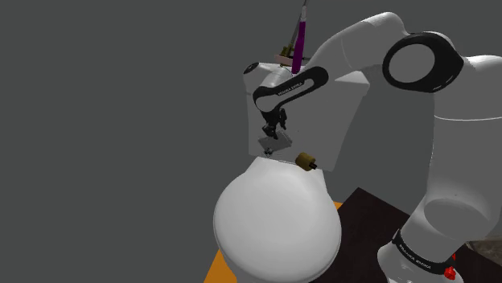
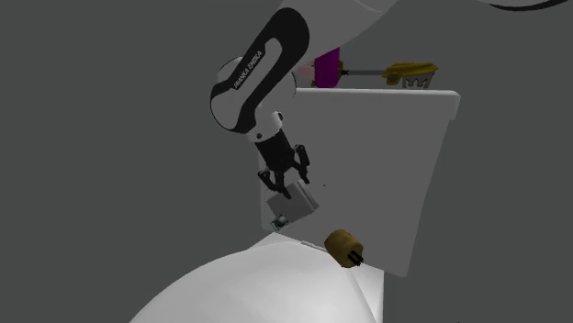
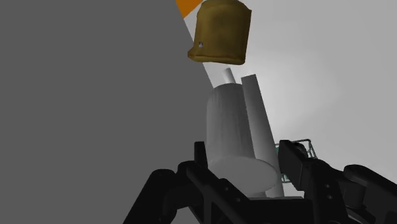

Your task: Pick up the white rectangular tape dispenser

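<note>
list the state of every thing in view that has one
gripper: shut on the tape dispenser
tape dispenser: held, tilted, above the toilet lid, in front of the tank
toilet lid: down
small brown object: lying free on the lid's back end, near the tank
purple object: standing on the tank top
gold object: resting on the tank top

Gripper point(image 2: 286, 181) clasps grey tape dispenser point(image 2: 292, 207) above white toilet lid point(image 2: 248, 294); brown cylinder point(image 2: 344, 248) near tank point(image 2: 386, 165)
</note>
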### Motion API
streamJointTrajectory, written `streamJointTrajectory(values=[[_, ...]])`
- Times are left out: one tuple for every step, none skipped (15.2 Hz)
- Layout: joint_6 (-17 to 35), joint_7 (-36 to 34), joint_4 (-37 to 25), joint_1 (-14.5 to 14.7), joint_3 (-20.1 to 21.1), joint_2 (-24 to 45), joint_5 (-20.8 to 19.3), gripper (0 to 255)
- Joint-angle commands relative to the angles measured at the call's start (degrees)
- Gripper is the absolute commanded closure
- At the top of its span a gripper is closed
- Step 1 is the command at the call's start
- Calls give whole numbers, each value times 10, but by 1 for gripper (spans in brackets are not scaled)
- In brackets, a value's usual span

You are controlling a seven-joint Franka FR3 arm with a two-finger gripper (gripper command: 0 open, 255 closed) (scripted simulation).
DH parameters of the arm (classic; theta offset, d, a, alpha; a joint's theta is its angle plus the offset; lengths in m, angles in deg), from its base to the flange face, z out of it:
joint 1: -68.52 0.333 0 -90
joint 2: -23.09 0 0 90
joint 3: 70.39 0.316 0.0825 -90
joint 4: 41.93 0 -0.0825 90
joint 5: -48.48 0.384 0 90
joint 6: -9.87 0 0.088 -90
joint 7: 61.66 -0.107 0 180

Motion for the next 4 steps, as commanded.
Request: streamJointTrajectory(values=[[-12,5,-7,-1,0,-7,2,255],[-18,8,-10,-1,0,-10,3,255],[-18,9,-11,-1,0,-11,3,255],[-18,9,-11,-1,0,-11,3,255]])
